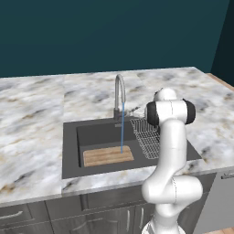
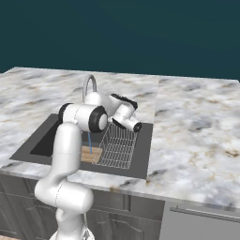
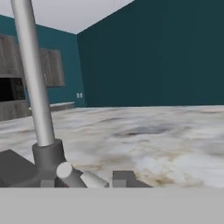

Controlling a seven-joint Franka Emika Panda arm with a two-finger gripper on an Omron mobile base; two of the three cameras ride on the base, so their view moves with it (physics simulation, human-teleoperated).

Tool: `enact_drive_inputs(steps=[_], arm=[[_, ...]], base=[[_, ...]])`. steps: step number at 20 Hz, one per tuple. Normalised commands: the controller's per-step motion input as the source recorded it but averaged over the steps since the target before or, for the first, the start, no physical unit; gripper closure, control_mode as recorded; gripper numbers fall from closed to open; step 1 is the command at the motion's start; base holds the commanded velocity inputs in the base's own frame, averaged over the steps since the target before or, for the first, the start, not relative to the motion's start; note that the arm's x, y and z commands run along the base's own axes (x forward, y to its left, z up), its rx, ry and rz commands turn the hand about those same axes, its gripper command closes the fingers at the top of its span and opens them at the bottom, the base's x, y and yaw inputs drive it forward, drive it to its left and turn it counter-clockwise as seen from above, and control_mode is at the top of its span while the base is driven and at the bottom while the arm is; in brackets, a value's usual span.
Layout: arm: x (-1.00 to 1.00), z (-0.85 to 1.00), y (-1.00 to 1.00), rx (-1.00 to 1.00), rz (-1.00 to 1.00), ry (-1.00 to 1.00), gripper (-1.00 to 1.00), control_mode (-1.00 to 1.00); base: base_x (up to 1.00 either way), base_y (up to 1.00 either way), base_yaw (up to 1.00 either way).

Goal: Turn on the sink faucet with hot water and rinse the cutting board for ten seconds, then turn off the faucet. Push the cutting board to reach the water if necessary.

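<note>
Water (image 1: 122, 130) runs from faucet (image 1: 119, 93) onto cutting board (image 1: 108, 156) in sink (image 1: 71, 137); lever (image 3: 81, 176) between fingers (image 3: 124, 178) (finger state: cannot tell); next move, judged: shut-off.

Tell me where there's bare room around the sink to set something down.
The marble counter left of the dark charcoal sink is bare, as is the stretch right of it. Inside the basin it's crowded: the light-brown wooden cutting board under the blue water stream, and the wire dish rack beside it.
</note>
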Motion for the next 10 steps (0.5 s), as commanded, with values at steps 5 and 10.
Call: enact_drive_inputs(steps=[5,10], arm=[[0.12,0.12,-0.49,0.07,-0.09,0.00,1.00,-1.00],[-0.04,0.59,-0.07,0.02,-0.04,0.21,1.00,-1.00]], base=[[0.00,0.00,0.00],[0.00,0.00,0.00]])
